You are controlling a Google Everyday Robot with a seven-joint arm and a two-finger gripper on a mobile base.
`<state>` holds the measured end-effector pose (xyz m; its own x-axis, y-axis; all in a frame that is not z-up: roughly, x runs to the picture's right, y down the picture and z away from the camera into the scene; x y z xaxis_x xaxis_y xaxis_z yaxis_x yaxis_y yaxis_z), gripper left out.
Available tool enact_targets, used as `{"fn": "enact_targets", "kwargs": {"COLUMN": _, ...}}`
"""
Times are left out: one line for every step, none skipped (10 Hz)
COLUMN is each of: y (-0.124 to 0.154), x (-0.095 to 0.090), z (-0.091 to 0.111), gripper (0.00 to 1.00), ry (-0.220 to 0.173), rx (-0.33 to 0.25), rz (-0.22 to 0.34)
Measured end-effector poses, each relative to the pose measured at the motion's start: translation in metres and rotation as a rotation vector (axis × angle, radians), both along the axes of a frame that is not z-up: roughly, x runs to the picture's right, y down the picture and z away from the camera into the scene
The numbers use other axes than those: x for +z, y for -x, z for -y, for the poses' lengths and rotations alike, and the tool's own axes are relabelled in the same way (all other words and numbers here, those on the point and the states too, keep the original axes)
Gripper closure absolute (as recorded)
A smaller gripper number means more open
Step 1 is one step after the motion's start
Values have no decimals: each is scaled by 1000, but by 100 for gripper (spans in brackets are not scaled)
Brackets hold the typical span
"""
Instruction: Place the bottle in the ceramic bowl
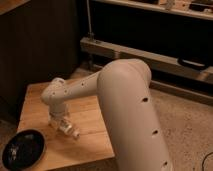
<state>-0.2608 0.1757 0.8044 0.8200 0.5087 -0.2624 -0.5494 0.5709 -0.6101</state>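
My gripper [63, 124] hangs low over the front left part of the wooden table [92, 112], at the end of the white arm [120, 95]. It is partly open at the bottle [73, 132], a small white cylinder that sticks out slantwise toward the lower right, on the tabletop. The ceramic bowl [22, 149], round, shallow and glossy black, rests on the table's front left corner, a short way left of and below the gripper. Bottle and bowl are apart.
The arm's thick white link [132, 125] covers the table's right side. A dark cabinet [40, 45] stands behind the table, a metal shelf rail [150, 57] runs at the back right, and speckled floor [190, 130] lies to the right.
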Motion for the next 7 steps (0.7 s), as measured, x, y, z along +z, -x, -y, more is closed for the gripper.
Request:
{"fn": "enact_targets", "kwargs": {"y": 2, "x": 1, "z": -2, "gripper": 35, "ry": 4, "rx": -3, "rz": 4}}
{"fn": "enact_targets", "kwargs": {"y": 5, "x": 0, "z": -4, "gripper": 35, "ry": 5, "rx": -5, "rz": 14}}
{"fn": "enact_targets", "kwargs": {"y": 8, "x": -2, "z": -6, "gripper": 35, "ry": 6, "rx": -8, "rz": 23}}
{"fn": "enact_targets", "kwargs": {"y": 10, "x": -3, "z": -8, "gripper": 35, "ry": 8, "rx": -10, "rz": 31}}
{"fn": "enact_targets", "kwargs": {"y": 12, "x": -6, "z": -12, "gripper": 35, "ry": 14, "rx": -12, "rz": 36}}
{"fn": "enact_targets", "kwargs": {"y": 13, "x": -10, "z": -17, "gripper": 35, "ry": 20, "rx": -10, "rz": 36}}
{"fn": "enact_targets", "kwargs": {"y": 16, "x": -13, "z": -22, "gripper": 35, "ry": 26, "rx": -9, "rz": 39}}
